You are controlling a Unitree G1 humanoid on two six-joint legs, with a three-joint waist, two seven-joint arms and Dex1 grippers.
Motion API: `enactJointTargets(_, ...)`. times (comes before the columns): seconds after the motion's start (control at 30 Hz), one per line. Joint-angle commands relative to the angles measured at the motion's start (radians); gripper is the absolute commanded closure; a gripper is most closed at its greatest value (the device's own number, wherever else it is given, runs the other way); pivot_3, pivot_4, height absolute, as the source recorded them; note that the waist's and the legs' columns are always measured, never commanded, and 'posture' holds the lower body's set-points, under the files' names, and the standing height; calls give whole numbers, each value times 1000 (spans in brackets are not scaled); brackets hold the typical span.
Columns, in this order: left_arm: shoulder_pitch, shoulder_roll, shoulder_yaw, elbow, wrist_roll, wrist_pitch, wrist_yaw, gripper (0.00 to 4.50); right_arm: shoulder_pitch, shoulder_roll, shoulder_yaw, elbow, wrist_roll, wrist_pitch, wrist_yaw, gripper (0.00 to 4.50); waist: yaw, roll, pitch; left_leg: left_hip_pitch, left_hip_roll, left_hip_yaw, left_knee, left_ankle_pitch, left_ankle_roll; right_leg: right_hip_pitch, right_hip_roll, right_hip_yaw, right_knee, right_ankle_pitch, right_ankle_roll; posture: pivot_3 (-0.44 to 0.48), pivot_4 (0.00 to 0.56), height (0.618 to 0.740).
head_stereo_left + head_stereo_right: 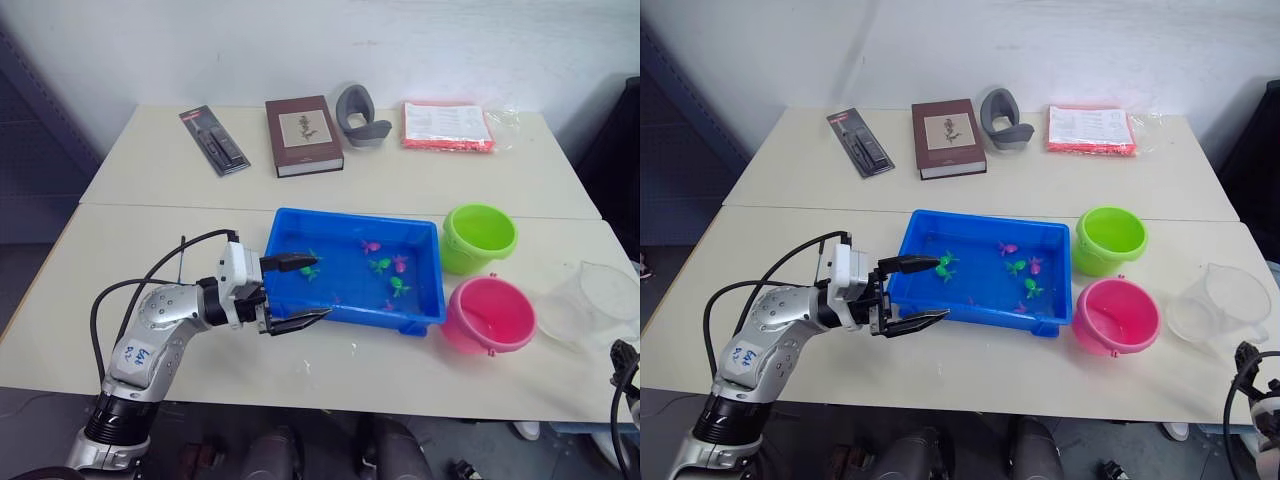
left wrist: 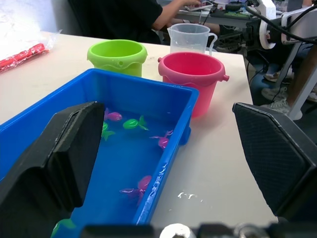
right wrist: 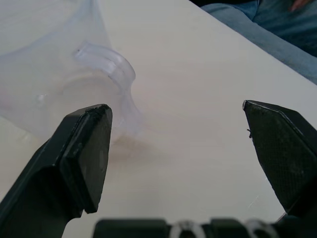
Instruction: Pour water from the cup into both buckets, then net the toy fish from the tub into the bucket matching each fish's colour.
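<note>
The 2 head views look forward and down over the worktop [image 1: 200, 190]. The left wrist view sits low, close to the tub [image 2: 148, 99], facing both buckets. The right wrist view looks closely at the cup [image 3: 59, 84].

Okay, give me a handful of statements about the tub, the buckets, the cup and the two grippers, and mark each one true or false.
1. The left gripper is open at the near left corner of the blue tub. True.
2. The pink bucket stands farther from the robot than the green bucket. False: the pink one is nearer.
3. The toy fish are in the tub. True.
4. The right gripper is shut on the cup. False: its fingers are open, the cup stands free on the table.
5. The cup lies inside the tub. False: it stands right of the pink bucket.
</note>
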Motion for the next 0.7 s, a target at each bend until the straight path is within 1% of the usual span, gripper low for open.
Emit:
enactJointTargets(0.03, 7, -7, 16, -33, 1, -19, 9, 28, -26, -27, -13, 29, -18, -1, 17, 0, 0, 0, 0, 0, 0, 1, 0, 0, 0, -1, 0, 1, 0, 0, 0, 0, 150, 740)
enactJointTargets(0.13, 4, -10, 16, -29, 5, -24, 13, 28, -54, -33, -13, 60, -36, -8, 29, 0, 1, 0, 0, -1, 0, 4, 0, 0, 0, -4, 0, 3, 3, 0, 0, 0, 150, 740)
enactJointTargets(0.37, -8, -16, 12, -15, 16, -42, 13, 28, -139, -50, -20, 158, -90, -31, 35, 0, 0, 0, 0, 0, 0, 9, 0, 0, 1, -7, 1, 6, 4, 0, 1, 0, 150, 740)
enactJointTargets(0.57, -32, -31, 9, 4, 26, -53, 12, 28, -246, -52, -38, 258, -85, -69, 43, 0, -3, 0, 0, 0, 0, 11, 0, 0, 1, -8, 1, 8, 4, 1, 1, 0, 150, 740)
enactJointTargets(0.7, -46, -37, 7, 18, 32, -59, 9, 28, -258, -68, -37, 294, -95, -80, 73, 0, -1, 0, 0, 0, 0, 12, 0, 0, 1, -8, 2, 8, 7, 1, 1, 0, 150, 740)
